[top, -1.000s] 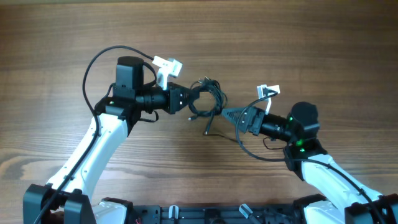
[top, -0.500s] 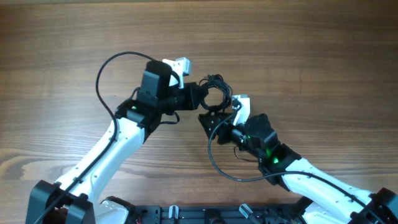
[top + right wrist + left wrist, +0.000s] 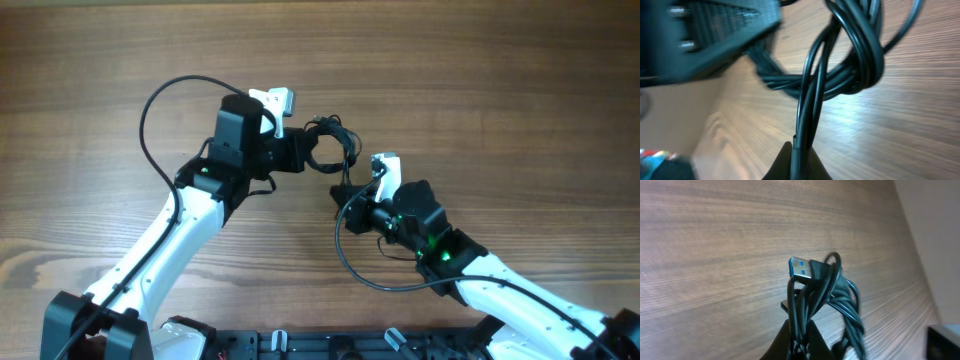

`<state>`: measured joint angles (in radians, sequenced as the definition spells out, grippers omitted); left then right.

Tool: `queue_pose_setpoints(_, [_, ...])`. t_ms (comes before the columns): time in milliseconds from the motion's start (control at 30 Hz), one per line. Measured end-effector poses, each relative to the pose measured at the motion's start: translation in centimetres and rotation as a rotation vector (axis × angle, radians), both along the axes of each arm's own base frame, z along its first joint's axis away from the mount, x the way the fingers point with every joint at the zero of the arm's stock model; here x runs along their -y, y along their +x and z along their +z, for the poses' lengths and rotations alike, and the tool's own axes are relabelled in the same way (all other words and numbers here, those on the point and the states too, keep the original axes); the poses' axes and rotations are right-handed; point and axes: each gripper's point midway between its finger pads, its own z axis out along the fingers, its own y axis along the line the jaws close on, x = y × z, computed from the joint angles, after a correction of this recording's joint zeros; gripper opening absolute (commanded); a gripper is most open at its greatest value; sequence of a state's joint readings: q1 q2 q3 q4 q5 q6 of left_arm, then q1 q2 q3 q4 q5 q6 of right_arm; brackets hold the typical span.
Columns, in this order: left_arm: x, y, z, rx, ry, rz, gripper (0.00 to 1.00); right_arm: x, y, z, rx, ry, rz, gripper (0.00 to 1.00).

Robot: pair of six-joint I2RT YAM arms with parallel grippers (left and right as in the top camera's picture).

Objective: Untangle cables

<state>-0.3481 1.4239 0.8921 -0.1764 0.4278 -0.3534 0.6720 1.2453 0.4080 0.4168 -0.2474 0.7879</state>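
The cables (image 3: 334, 146) are a small black bunch held above the wooden table between the two arms. My left gripper (image 3: 303, 152) is shut on the bunch's left side; in the left wrist view several strands (image 3: 812, 300) rise from its jaws (image 3: 802, 342), with a blue USB plug (image 3: 800, 268) on top. My right gripper (image 3: 346, 189) sits just below the bunch, shut on two strands (image 3: 810, 95) that run up from its tips (image 3: 799, 156) into a twisted knot (image 3: 866, 60).
The left gripper's black body (image 3: 715, 35) fills the top left of the right wrist view, close to the knot. Each arm's own thick black cable loops beside it, one at the left (image 3: 150, 110) and one at the right (image 3: 350, 262). Bare wooden table (image 3: 500, 90) lies all around.
The right gripper, open and to the right of the bunch a second ago, has swung in under it and shut on two strands. The left gripper has carried the bunch slightly down.
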Motion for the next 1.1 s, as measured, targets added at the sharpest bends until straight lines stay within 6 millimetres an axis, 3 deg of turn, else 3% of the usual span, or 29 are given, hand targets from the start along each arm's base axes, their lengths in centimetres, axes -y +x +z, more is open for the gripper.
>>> queue_pose_setpoints(233, [-0.1, -0.1, 0.2, 0.062, 0.028, -0.084, 0.04, -0.7, -0.9, 2.6, -0.145, 0.211, 0.055, 0.04])
queue_pose_setpoints(600, [0.2, -0.6, 0.2, 0.078, 0.034, -0.141, 0.04, -1.9, -1.8, 6.6, -0.128, 0.374, 0.158, 0.05])
queue_pose_setpoints(733, [0.4, -0.9, 0.2, 0.071, 0.021, -0.154, 0.04, -1.5, -1.5, 7.4, -0.105, 0.397, 0.176, 0.05])
queue_pose_setpoints(967, [0.7, -1.3, 0.5, 0.064, -0.009, -0.181, 0.04, 1.2, 0.5, 7.8, -0.106, 0.425, 0.135, 0.05])
queue_pose_setpoints(1100, [1.1, -1.6, 0.8, 0.060, -0.032, -0.206, 0.04, 1.4, 0.3, 9.7, -0.080, 0.485, 0.173, 0.05])
